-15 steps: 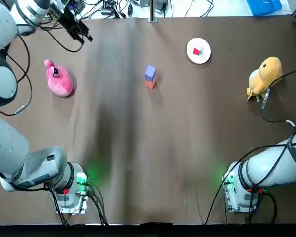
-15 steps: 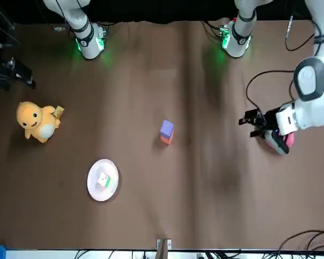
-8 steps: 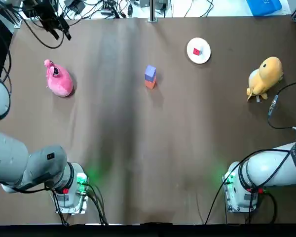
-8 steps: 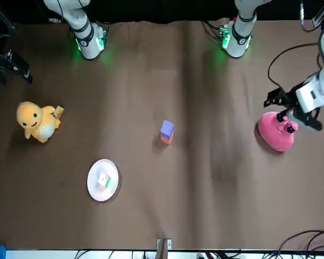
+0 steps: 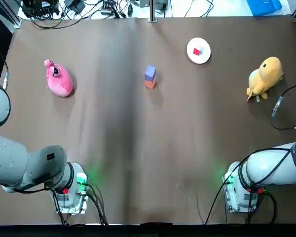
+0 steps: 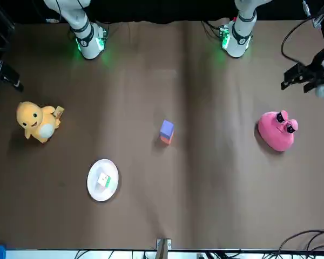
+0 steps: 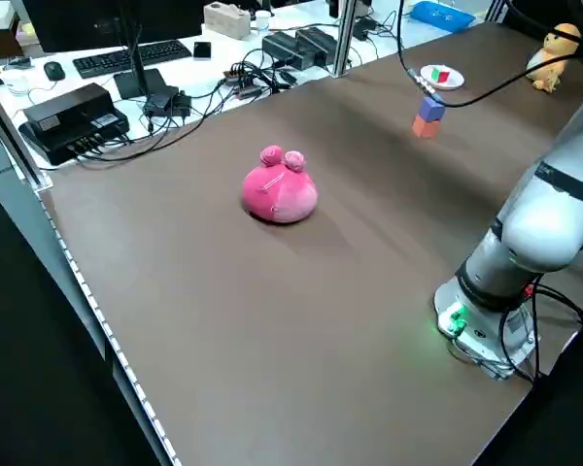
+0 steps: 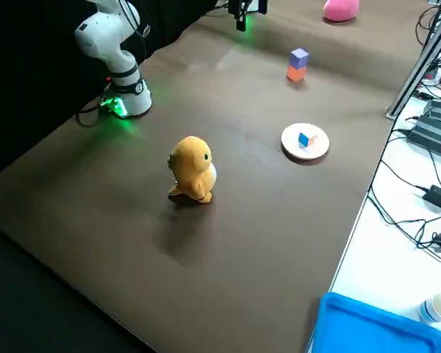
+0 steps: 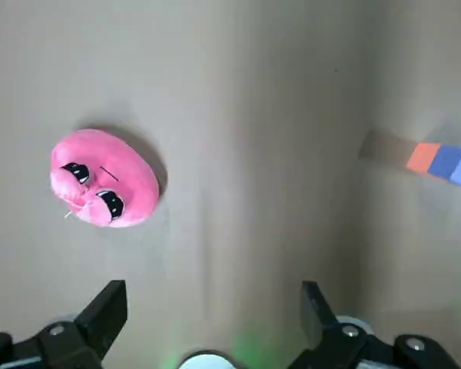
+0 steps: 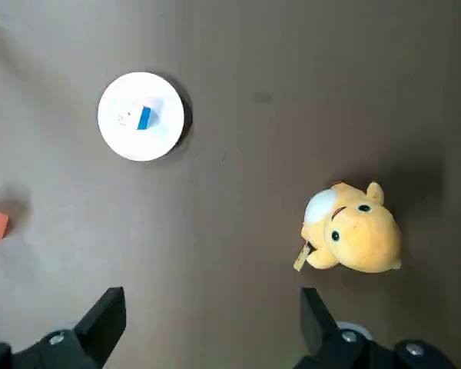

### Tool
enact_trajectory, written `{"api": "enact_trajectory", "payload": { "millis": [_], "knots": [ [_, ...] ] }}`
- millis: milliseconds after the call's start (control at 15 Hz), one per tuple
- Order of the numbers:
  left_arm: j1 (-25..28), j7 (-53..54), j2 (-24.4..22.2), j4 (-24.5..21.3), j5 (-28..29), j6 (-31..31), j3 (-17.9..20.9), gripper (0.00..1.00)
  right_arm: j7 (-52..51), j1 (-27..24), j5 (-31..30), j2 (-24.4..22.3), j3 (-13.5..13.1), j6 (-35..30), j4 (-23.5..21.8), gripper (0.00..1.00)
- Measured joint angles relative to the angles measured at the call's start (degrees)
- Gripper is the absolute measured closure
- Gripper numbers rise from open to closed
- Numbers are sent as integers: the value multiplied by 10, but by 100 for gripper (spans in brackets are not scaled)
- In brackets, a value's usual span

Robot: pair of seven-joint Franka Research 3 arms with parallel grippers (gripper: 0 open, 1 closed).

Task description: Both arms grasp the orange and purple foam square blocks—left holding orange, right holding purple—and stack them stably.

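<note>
Top view is showing you the purple block [image 5: 150,72] sitting atop the orange block [image 5: 150,84] on the desk [image 5: 138,148]; left end effector [image 9: 213,311] and right end effector [image 10: 211,311] are hanging wide open, empty, well apart on opposite sides of it.

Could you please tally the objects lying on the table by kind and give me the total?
Foam blocks: 2, the purple block stacked on the orange block
Plush toys: 2, the pink plush and the yellow plush
Plates: 1, the white plate
Small cubes: 1, the small cube on that plate
Total: 6
</note>
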Motion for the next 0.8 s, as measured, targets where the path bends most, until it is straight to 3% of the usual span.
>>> {"api": "enact_trajectory", "payload": {
  "millis": [600, 800],
  "knots": [
    [0, -28, 33, 14, 5, -13, -2, 0, -2, -15, -3, -1, 2, -17, 0, 0],
    [-3, -30, 47, 14, 24, 29, -3, 0, -3, -15, -3, -2, 3, -17, 1, 0]
  ]
}}
